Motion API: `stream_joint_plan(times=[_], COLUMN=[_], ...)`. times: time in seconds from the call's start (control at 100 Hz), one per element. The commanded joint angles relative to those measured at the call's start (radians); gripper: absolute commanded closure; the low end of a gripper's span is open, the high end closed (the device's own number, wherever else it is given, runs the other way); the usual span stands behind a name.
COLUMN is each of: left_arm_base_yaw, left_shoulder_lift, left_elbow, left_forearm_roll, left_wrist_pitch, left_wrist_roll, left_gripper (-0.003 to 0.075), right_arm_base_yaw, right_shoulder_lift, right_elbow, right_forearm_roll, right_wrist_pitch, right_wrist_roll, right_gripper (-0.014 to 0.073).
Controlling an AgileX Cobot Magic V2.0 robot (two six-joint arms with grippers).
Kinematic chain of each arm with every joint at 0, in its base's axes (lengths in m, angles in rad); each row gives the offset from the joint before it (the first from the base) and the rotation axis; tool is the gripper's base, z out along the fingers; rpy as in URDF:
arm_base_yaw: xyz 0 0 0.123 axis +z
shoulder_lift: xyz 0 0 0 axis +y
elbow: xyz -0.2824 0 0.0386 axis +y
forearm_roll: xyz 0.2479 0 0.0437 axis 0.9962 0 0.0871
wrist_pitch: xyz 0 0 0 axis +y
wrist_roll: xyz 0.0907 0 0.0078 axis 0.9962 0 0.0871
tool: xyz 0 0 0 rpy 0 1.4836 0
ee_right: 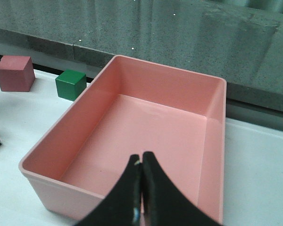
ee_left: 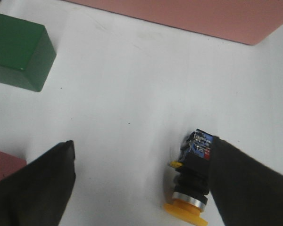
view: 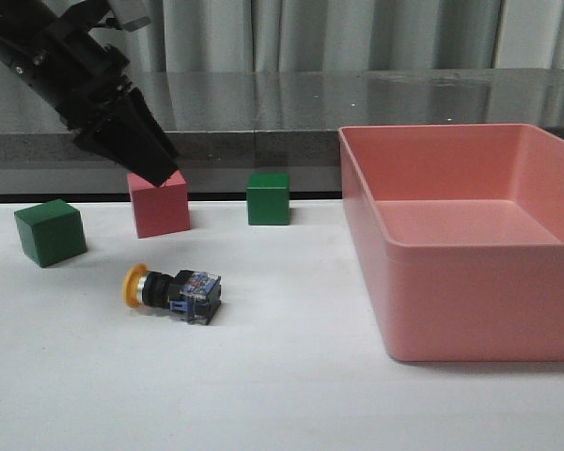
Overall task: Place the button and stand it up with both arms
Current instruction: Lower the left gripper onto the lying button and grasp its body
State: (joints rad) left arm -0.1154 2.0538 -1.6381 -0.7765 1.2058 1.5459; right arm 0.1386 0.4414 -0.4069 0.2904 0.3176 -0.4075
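button on its side

Robot test bench in a lab-like room, plain white table, grey stone-look ledge behind, pale curtains at back, staged props only: coloured cubes, empty pink bin, industrial push button, black robot arm overhead

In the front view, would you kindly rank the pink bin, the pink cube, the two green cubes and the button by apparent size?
1. pink bin, by far.
2. pink cube, left green cube and button, lying on its side: alike, unranked.
3. middle green cube: looks smaller, though it sits farther back.
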Motion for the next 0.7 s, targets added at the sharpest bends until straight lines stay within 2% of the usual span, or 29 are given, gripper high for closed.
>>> stream_joint_plan(times=[0.0, 0.11, 0.33, 0.69], left_arm_base_yaw=[-0.005, 0.011, 0.014, 0.014], left_shoulder_lift=[-0.056, -0.063, -0.074, -0.074], left_elbow=[-0.014, 0.040, 0.183, 0.263], left_forearm_roll=[-0.060, -0.060, -0.097, -0.141], left_wrist_pitch=[0.074, 0.074, 0.074, 0.039], left_wrist_roll=[0.017, 0.033, 0.171, 0.389], left_gripper=[0.0164, 0.0171, 0.0217, 0.0218], right_arm_base_yaw=[-0.004, -0.004, -0.004, -0.004], right_shoulder_lift=[0.001, 0.001, 0.001, 0.001], right_elbow=[-0.026, -0.026, -0.026, -0.026], right_forearm_roll=[0.012, 0.012, 0.012, 0.012], right_wrist_pitch=[-0.077, -0.077, -0.077, -0.077], right_wrist_roll=[-0.004, -0.004, -0.004, -0.004], right_gripper=[0.0655, 0.0655, 0.0655, 0.0655])
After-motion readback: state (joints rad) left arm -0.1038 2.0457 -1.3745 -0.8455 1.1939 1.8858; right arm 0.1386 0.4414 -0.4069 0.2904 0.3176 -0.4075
